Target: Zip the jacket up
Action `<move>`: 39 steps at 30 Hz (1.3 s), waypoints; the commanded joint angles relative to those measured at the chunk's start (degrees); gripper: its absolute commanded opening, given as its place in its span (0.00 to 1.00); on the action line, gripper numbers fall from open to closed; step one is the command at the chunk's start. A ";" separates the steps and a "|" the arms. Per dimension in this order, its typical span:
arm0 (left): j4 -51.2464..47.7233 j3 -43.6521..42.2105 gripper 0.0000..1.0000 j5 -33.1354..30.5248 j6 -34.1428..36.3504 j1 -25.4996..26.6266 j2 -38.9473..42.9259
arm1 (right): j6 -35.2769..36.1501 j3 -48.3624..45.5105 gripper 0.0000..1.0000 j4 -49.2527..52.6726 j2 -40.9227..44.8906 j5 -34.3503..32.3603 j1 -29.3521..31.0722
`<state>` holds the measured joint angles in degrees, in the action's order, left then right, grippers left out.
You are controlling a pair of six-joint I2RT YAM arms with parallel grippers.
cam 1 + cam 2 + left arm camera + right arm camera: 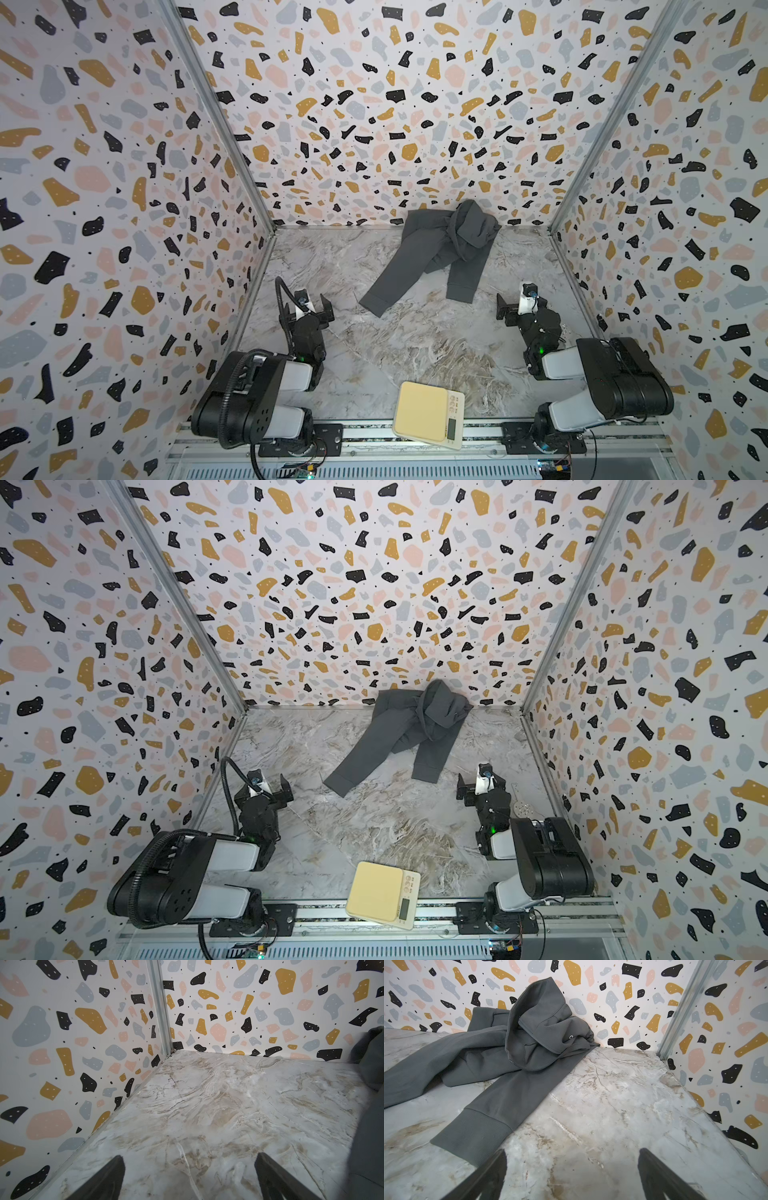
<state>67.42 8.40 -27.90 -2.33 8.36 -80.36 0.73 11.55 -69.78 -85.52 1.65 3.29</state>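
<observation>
Crumpled grey jacket (432, 249) lies upper center against back wall, sleeves sprawled on marble table (415, 349). Left gripper (190, 1176) and right gripper (571, 1174) gape wide, empty, not touching it.

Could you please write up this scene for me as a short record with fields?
jacket: dark grey, crumpled against the back wall, sleeves trailing forward over the table
zip: one toothed edge shows in the right wrist view, not joined
left end effector: open, empty, apart from the jacket
right end effector: open, empty, near one cuff, not touching
other item: cream kitchen scale at the table's front edge
task status: zipping not yet begun
</observation>
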 commanded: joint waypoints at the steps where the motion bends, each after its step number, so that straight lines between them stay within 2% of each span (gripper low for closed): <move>1: 2.21 0.56 1.00 0.00 0.04 -0.27 0.42 | 0.42 1.37 0.99 0.37 0.26 -0.69 0.14; 26: 2.58 0.45 1.00 -0.89 -0.90 -0.80 0.32 | -0.19 1.25 1.00 0.31 0.30 1.78 -1.20; 27: 2.62 0.18 1.00 -0.69 -0.84 -0.74 0.71 | 0.13 0.86 0.96 -0.30 0.72 0.25 -0.59; 28: 3.65 0.00 1.00 -1.10 -0.09 -0.34 1.65 | -0.01 0.90 0.96 -0.01 2.20 -6.81 1.75; 29: 0.98 1.43 1.00 -5.87 1.00 1.64 4.34 | 0.16 3.29 0.99 7.49 6.54 -12.80 3.87; 30: -7.13 4.37 1.00 -10.22 1.31 3.90 7.82 | -1.14 7.30 0.99 18.22 10.19 -14.50 4.35; 31: -18.82 9.64 1.00 -12.85 0.17 5.41 11.29 | -5.18 11.50 1.00 27.20 13.25 -13.56 3.73; 32: -28.05 14.51 1.00 -13.15 -4.47 5.54 13.35 | -8.20 14.54 1.00 31.64 15.17 -9.96 2.47; 34: -39.81 22.38 1.00 -11.48 -10.96 5.53 14.14 | -13.26 18.68 0.99 35.43 16.33 -3.37 0.53; 35: -44.31 26.59 1.00 -8.71 -14.24 5.57 13.36 | -16.13 21.80 0.99 37.71 15.52 -0.27 -0.52; 39: -55.27 40.98 1.00 0.34 -23.07 7.94 5.77 | -23.62 36.05 0.99 44.17 5.89 9.25 -2.22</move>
<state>27.66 43.46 -32.99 -16.36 14.57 -70.17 -14.66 41.60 -36.47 -74.41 2.81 1.69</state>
